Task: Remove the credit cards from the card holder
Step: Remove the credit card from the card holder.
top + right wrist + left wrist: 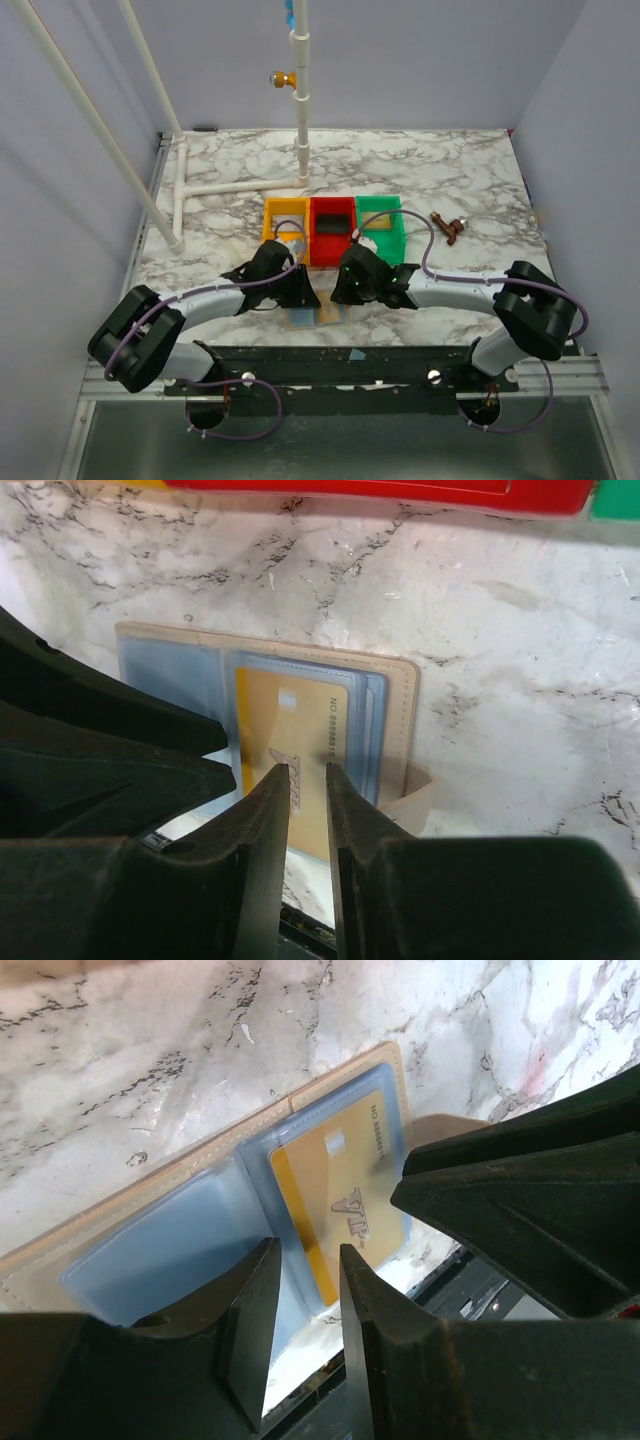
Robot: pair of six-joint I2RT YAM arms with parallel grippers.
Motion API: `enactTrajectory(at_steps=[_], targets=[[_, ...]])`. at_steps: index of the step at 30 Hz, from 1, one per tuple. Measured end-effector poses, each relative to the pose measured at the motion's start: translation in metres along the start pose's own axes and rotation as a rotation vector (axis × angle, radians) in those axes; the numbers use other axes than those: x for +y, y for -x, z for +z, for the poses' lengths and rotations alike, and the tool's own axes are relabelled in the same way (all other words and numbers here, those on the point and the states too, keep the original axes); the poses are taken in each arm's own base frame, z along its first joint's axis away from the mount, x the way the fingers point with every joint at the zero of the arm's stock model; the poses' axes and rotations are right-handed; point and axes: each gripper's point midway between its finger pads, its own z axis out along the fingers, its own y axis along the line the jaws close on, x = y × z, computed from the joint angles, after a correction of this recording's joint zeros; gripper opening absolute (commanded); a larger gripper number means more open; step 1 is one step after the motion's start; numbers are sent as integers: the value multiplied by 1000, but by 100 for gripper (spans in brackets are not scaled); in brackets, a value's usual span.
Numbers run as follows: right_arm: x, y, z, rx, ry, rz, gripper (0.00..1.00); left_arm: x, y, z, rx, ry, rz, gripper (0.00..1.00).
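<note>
The card holder (318, 318) lies open and flat on the marble near the table's front edge, with a tan border and blue-grey clear sleeves. It also shows in the left wrist view (150, 1250) and the right wrist view (395, 720). A tan card with a yellow stripe (345, 1200) lies inside the right sleeve; it shows in the right wrist view too (300, 720). My left gripper (305, 1260) is low over the holder's middle fold, jaws a little apart, nothing between them. My right gripper (307, 775) is low over the tan card, jaws narrowly apart, empty.
Yellow (285, 218), red (332, 228) and green (380, 225) trays stand in a row just behind the grippers. The red tray holds a dark flat thing. A small brown object (447, 228) lies right of the trays. A white pipe frame (240, 186) stands at the back left.
</note>
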Motion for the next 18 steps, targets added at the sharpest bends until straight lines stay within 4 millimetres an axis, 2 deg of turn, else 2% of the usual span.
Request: enactTrajectory(at_steps=[9, 18], targets=[[-4, -5, 3, 12, -15, -16, 9, -1, 2, 7, 12, -28, -21, 34], [-4, -10, 8, 23, -18, -27, 5, -4, 4, 9, 12, -57, -26, 32]])
